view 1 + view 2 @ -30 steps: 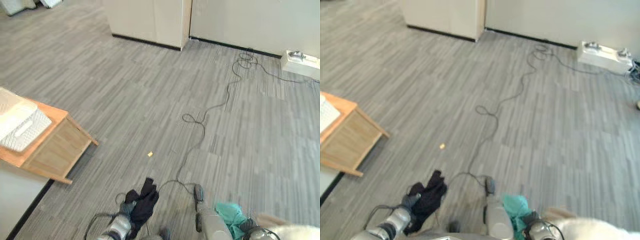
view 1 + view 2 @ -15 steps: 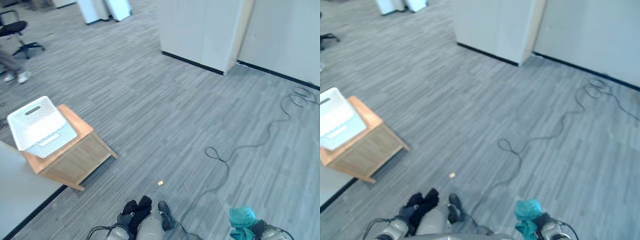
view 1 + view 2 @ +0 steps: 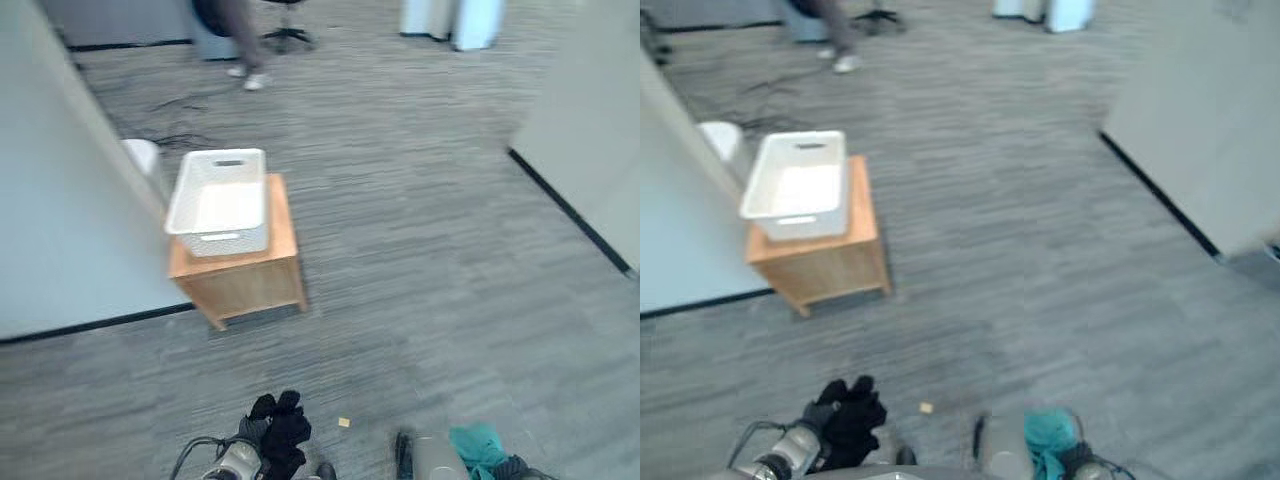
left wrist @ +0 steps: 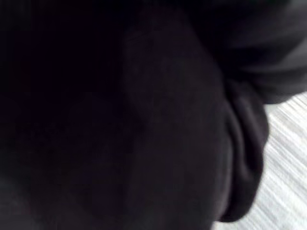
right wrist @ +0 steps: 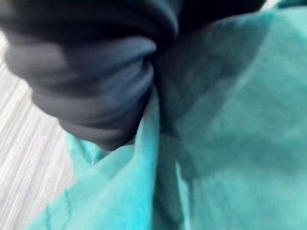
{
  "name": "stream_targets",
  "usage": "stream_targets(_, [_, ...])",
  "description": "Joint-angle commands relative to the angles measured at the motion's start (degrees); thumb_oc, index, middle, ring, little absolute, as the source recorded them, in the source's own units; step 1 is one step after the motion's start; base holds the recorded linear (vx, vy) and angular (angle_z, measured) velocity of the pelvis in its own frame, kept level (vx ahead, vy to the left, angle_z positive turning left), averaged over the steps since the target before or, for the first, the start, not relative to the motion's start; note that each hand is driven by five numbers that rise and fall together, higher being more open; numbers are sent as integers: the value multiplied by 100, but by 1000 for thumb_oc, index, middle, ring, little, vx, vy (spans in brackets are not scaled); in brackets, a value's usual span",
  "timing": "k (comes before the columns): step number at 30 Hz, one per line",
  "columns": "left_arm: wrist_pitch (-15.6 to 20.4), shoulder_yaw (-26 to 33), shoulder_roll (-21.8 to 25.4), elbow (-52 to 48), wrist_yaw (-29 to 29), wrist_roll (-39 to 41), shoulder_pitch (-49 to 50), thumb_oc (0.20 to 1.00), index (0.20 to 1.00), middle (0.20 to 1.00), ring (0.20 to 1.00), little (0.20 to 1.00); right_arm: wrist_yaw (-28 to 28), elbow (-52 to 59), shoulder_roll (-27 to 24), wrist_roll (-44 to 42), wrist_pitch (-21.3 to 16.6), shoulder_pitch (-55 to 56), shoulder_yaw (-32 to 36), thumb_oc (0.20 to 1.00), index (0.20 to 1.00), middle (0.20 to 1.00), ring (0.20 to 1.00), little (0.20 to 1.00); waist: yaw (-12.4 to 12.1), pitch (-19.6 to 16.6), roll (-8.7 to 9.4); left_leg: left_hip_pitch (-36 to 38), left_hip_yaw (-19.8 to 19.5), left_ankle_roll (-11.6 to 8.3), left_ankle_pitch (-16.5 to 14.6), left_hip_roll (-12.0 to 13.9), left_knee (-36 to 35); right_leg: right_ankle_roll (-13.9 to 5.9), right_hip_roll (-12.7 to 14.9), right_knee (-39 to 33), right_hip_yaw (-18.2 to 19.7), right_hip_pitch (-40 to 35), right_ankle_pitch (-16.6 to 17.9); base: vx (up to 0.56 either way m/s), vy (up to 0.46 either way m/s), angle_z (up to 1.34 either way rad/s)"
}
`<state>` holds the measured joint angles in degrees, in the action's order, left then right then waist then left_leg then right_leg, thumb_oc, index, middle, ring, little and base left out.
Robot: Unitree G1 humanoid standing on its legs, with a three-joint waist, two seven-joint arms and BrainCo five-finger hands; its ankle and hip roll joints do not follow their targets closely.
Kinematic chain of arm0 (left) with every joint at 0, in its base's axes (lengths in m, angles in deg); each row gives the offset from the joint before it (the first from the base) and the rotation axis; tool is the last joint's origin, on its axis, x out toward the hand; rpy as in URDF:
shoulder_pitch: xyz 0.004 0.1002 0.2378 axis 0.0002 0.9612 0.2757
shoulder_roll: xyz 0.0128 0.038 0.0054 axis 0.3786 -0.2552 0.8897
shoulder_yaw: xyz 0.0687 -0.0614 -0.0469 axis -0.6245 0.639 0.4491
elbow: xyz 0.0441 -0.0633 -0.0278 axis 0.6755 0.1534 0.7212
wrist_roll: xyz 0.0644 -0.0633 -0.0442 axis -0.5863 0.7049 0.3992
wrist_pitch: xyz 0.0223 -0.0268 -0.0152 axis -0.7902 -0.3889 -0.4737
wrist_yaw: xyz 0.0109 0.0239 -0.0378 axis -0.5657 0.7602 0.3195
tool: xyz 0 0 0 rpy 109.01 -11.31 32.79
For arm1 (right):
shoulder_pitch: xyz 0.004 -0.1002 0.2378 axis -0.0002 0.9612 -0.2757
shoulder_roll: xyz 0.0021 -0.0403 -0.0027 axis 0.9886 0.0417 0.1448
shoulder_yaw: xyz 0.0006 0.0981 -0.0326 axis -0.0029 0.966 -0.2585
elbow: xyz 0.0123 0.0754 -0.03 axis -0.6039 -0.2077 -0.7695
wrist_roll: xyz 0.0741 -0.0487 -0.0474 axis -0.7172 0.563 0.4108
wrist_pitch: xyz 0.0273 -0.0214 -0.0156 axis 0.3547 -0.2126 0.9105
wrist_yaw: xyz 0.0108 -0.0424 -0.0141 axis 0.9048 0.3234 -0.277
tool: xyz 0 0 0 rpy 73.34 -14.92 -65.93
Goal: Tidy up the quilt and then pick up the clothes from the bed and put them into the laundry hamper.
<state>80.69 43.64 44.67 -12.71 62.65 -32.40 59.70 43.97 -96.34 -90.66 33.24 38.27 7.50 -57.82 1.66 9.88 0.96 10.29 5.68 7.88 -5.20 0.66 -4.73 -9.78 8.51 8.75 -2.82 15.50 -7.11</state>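
Your camera has swung left since the earlier frame: the white hamper [image 3: 218,200] on its wooden bench [image 3: 243,277] now sits far ahead, left of centre, on the grey floor [image 3: 430,260]. Your left robot hand [image 3: 818,420] holds the black garment [image 3: 281,436] bunched at the near edge. Your right robot hand [image 3: 1080,460] holds the teal garment [image 3: 1048,434] at near right.
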Motion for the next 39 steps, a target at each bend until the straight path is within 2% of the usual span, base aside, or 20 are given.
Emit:
stream_targets(1, [170,-211,-13,89,-119,-218,-160,200,200,200,200,200,80,-106,-41,-127,65,-176,86,200,200,200,200,200,289,259,22,570,296,-937,-513,170,-27,-271,28,-971,464,-383,801,860,-402,138])
stream_targets(5, [146,-131,0,326,-130,-266,90,200,200,200,200,200,-4,-134,-79,37,79,-107,-1,200,200,200,200,200,432,210,-7,928,-253,-1101,-778,405,697,-222,-120,-490,419,-313,802,610,-314,132])
stream_targets(7, [138,-82,7,338,-151,-227,152,200,200,200,200,200,-15,-128,-94,14,49,-166,-53,200,200,200,200,200,415,200,3,653,-320,-1154,-425,480,1336,-104,-239,-417,522,-421,803,320,-276,77])
stream_targets(8, [127,7,7,344,-164,-145,195,200,200,200,200,200,-38,-109,-116,24,33,-216,-110,200,200,200,200,200,339,244,8,191,-284,-1219,45,644,2369,43,-295,-414,497,-592,735,367,-471,38])
stream_targets(9, [89,54,81,223,-240,11,245,200,200,200,200,200,20,10,-215,80,39,-318,-258,200,200,200,200,200,137,477,125,-784,-201,-1102,631,875,4190,414,-289,-488,210,-1034,529,456,-594,42])
stream_targets(10, [87,54,116,160,-308,104,195,200,200,200,200,200,43,32,-248,65,39,-382,-284,200,200,200,200,200,52,586,215,-1185,-39,-1037,647,991,4693,536,-278,-525,127,-1224,441,316,-446,24])
stream_targets(14, [147,23,82,49,-323,138,150,200,200,200,200,200,39,-33,-320,185,41,-497,-392,200,200,200,200,200,-156,619,291,-1831,633,-1042,423,908,4147,590,-220,-857,-130,-1853,231,462,-175,42])
stream_targets(15, [188,31,38,32,-306,137,184,200,200,200,200,200,43,-31,-353,223,5,-505,-404,200,200,200,200,200,-267,537,256,-2082,979,-1029,328,689,3143,514,-250,-1046,-232,-2214,102,365,-18,62])
stream_targets(16, [188,31,38,32,-306,137,185,200,200,200,200,200,43,-31,-353,223,5,-504,-404,200,200,200,200,200,-266,542,264,-2065,983,-1025,334,676,3125,510,-238,-1051,-234,-2226,101,541,-14,71])
stream_targets(19, [142,130,-51,37,-256,162,405,200,200,200,200,200,108,-126,-408,257,-3,-507,-382,200,200,200,200,200,-488,354,104,-2147,1369,-1193,811,438,1106,438,-513,-995,-493,-2719,-386,624,-13,57])
stream_targets(20, [141,130,-51,36,-256,162,407,200,200,200,200,200,108,-126,-408,257,-3,-507,-383,200,200,200,200,200,-486,357,107,-2139,1369,-1192,814,432,1097,437,-508,-991,-496,-2722,-392,770,-13,39])
stream_targets(22, [76,236,-5,209,-167,139,586,200,200,200,200,200,114,-99,-301,196,-41,-491,-293,200,200,200,200,200,-528,271,185,-1741,1273,-855,638,191,766,279,-702,474,-562,-2560,-489,619,24,8])
stream_targets(25, [-79,297,213,497,-142,-247,606,200,200,200,200,200,-1,240,-76,143,-67,-569,-222,200,200,200,200,200,-256,463,139,-959,1432,-699,420,321,400,-320,-411,2841,-732,-1183,312,380,4,-22])
stream_targets(30, [13,200,343,271,-193,-161,380,200,200,200,200,200,61,305,-67,110,-77,-570,-178,200,200,200,200,200,-144,489,20,-623,1249,-888,399,514,191,-39,9,1787,-868,-866,37,388,-161,27])
stream_targets(31, [76,141,389,130,-258,-140,229,200,200,200,200,200,65,249,-80,98,-64,-524,-145,200,200,200,200,200,-102,474,6,-507,1029,-1029,281,584,212,30,316,727,-565,-948,73,698,-658,69])
stream_targets(32, [156,14,391,-2,-331,-156,55,200,200,200,200,200,63,151,-82,124,-26,-473,-112,200,200,200,200,200,31,412,-1,-403,669,-1201,136,666,198,-65,699,-415,242,-1001,499,816,-931,95])
stream_targets(33, [195,-34,425,-73,-381,-157,-14,200,200,200,200,200,37,64,-68,166,47,-369,-89,200,200,200,200,200,91,380,33,-278,436,-1335,69,826,198,-226,916,-793,926,-803,864,560,-695,112])
stream_targets(35, [223,-6,462,-91,-409,-107,-15,200,200,200,200,200,12,36,-68,215,60,-355,-123,200,200,200,200,200,68,382,56,-179,391,-1421,43,981,165,-302,1005,-876,901,-768,987,344,-547,145])
stream_targets(36, [281,7,469,-95,-436,-36,30,200,200,200,200,200,-17,10,-82,266,51,-352,-118,200,200,200,200,200,-27,286,168,-139,253,-1535,62,1064,159,-431,1072,-984,538,-1030,849,380,-745,138])
stream_targets(39, [300,172,444,-58,-456,145,157,200,200,200,200,200,-55,-56,-98,370,31,-377,-176,200,200,200,200,200,-67,237,152,-246,161,-1692,357,1424,190,-409,843,-839,376,-1105,736,217,-474,86])
